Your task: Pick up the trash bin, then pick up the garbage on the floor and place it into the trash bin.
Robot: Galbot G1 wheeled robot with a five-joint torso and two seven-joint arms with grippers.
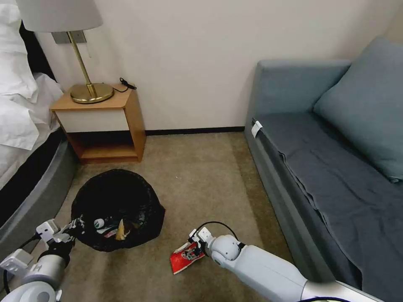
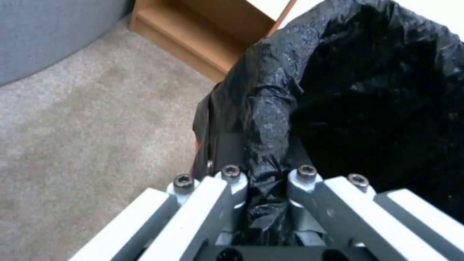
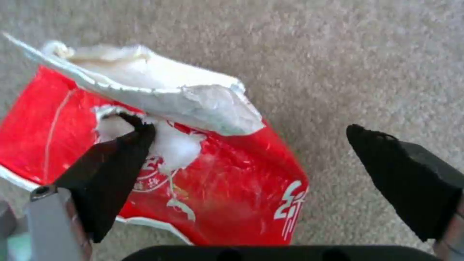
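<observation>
Trash bin (image 1: 117,205) rim pinched by left gripper (image 2: 266,185). Red snack packet (image 1: 187,254) on carpet beside bin, straddled by wide-open, empty right gripper (image 3: 251,145). Step judged: packet pickup; closure on packet needed next.

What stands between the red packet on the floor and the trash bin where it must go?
Nothing visible does. The red packet lies on bare carpet beside the trash bin, with open floor between them. The right gripper is over the packet, jaws open. The left gripper is shut on the bin's rim.
</observation>
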